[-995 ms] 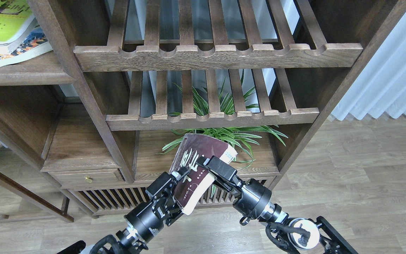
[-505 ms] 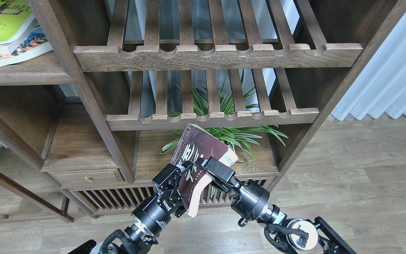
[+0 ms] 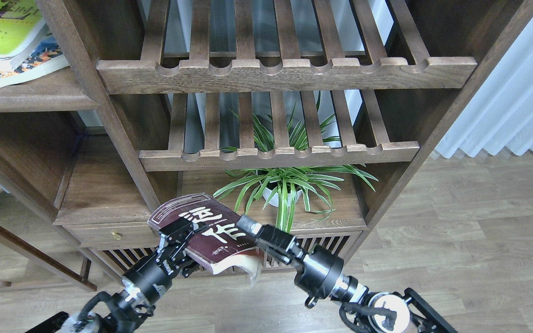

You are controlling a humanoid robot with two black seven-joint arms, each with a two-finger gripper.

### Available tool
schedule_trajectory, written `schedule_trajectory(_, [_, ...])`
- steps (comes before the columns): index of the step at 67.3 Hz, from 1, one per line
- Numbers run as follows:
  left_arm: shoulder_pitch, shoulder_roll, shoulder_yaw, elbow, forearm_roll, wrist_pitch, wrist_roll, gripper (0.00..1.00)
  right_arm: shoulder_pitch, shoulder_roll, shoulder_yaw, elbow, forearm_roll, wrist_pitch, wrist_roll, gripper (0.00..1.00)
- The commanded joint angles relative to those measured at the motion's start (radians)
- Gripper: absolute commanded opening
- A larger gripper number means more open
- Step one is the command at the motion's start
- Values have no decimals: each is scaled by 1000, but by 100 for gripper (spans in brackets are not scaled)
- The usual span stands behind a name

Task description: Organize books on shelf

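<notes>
While the maroon book (image 3: 201, 226) lies cover-up and tilted between my two arms, low in front of the cabinet's drawer (image 3: 114, 233), it is not yet on the shelf (image 3: 30, 92).

- Left gripper (image 3: 179, 233): clamped on the book's left edge.
- Right gripper (image 3: 252, 230): against the book's right edge; whether its jaws pinch the cover I cannot tell.
- Book's lower pages: sagging, curled, unsupported.
- Yellow-green book (image 3: 3, 30) stacked on the blue-picture book (image 3: 30, 62): upper left shelf, well apart from me.
- Potted plant (image 3: 285, 185): just behind the held book.

Risks, as I judge: the limp paperback could slip or fan open from an edge grip; lifting could clip the slatted rack (image 3: 278, 157) or the leaves.
</notes>
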Motion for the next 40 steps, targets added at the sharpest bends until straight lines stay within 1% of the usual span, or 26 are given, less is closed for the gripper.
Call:
schedule_trajectory(1, [-3,108,1,-9,54,0,45,0,5,0,9,-22,0,0,3,100])
schedule_trajectory(6, [-3,196,9,-34,85,0,54,1,6,0,10,-39,0,0,3,100])
schedule_trajectory(7, [-3,234,14,-43,93,0,57,1,6,0,10,-44,0,0,3,100])
schedule_trajectory(14, [-4,384,15,-82,119,0,76,1,8,0,10,-60,0,0,3,100])
schedule_trajectory(15, [-16,482,15,-109,123,0,94,2,8,0,9,-68,0,0,3,100])
schedule_trajectory(17, [-22,518,15,-120,123,0,102,2,8,0,7,-70,0,0,3,100])
schedule_trajectory(18, [-26,554,15,-132,123,0,111,2,9,0,7,-73,-2,0,3,100])
schedule_trajectory(21, [-30,599,15,-146,125,0,121,2,10,0,5,-74,-2,0,3,100])
schedule_trajectory(22, [-33,636,14,-158,125,0,121,2,11,0,5,-77,-2,0,3,100])
schedule_trajectory(24, [-36,662,14,-167,125,0,121,2,13,0,4,-80,-2,0,3,100])
schedule_trajectory(28, [-46,765,14,-203,125,0,121,2,16,0,4,-88,-2,0,3,100])
schedule_trajectory(35, [-72,886,-6,-247,125,0,121,3,22,0,2,-91,-3,0,3,100])
schedule_trajectory(40, [-121,984,-6,-273,125,0,121,3,22,0,2,-93,-3,0,3,100])
